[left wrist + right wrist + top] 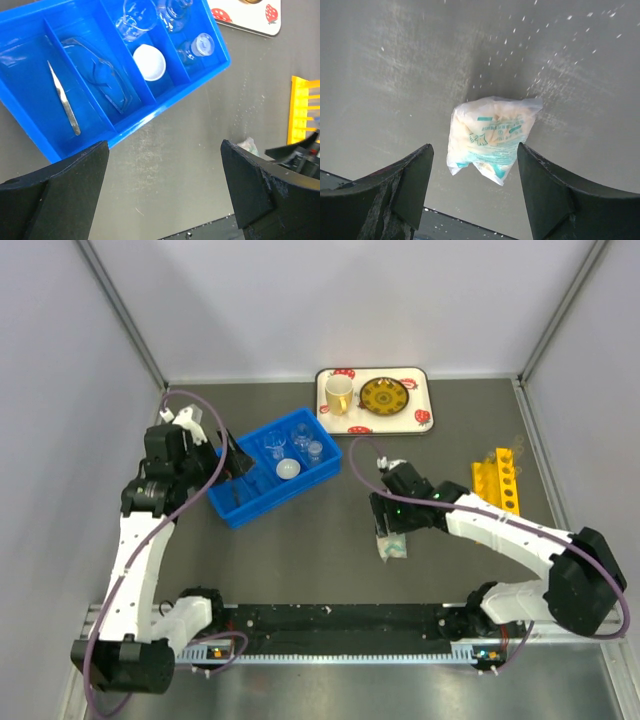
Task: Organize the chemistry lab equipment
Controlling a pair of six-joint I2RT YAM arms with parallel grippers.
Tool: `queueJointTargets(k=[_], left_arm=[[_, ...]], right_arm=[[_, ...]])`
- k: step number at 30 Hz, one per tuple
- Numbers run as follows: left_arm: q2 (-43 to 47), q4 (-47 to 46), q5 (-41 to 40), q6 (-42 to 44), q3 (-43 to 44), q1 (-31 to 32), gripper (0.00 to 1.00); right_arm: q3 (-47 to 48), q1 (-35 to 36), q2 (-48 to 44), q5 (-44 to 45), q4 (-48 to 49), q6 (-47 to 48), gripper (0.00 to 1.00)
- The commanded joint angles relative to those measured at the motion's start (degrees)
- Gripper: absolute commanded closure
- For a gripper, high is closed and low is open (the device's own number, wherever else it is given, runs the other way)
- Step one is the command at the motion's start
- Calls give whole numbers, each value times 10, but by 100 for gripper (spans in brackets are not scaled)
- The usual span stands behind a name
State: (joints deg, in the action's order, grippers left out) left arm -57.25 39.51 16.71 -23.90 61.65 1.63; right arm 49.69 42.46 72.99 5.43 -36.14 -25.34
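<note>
Left gripper (pixel 165 170) wide open just beside my blue divided plastic bin (pixel 170 100): three small clear beakers (pixel 132 20), one clear goggles (pixel 100 75), one small white dome (pixel 149 62), one metal tweezers (pixel 64 97) inside. My right gripper (pixel 474 150), jaws parted, straddles the one white-and-teal packet (pixel 492 137) lying on the grey table (pixel 395 60).

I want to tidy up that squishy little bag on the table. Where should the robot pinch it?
Best pinch the packet across its puffy middle, coming straight down from above. It lies flat on the table, and its soft bulge gives fingers something to squeeze. The right gripper hangs open over it, a finger on each side.
</note>
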Motion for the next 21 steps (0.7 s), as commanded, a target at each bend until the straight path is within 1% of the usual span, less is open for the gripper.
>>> queueJointTargets(k=[1, 8, 11, 12, 14, 15, 17, 18, 21], left_arm=[[30, 17, 50, 18, 1, 2, 1], [57, 35, 73, 31, 15, 3, 1], [69, 35, 83, 32, 13, 2, 1], [72, 32, 95, 29, 10, 2, 1], [79, 31, 101, 27, 3, 2, 1], [83, 29, 103, 26, 1, 3, 1], [91, 28, 110, 23, -5, 7, 1], [99, 19, 114, 12, -9, 8, 1], [121, 6, 124, -14, -28, 9, 1]], right_arm=[[-19, 26, 29, 24, 29, -30, 31], [-46, 46, 60, 45, 31, -59, 32], [-46, 48, 78, 56, 31, -70, 39], [-44, 51, 82, 57, 31, -73, 50], [-36, 54, 94, 63, 30, -80, 65], [-33, 55, 106, 65, 31, -81, 79], [-21, 61, 117, 70, 29, -84, 89], [-14, 65, 130, 72, 27, -84, 99], [29, 82, 153, 90, 0, -81, 100]])
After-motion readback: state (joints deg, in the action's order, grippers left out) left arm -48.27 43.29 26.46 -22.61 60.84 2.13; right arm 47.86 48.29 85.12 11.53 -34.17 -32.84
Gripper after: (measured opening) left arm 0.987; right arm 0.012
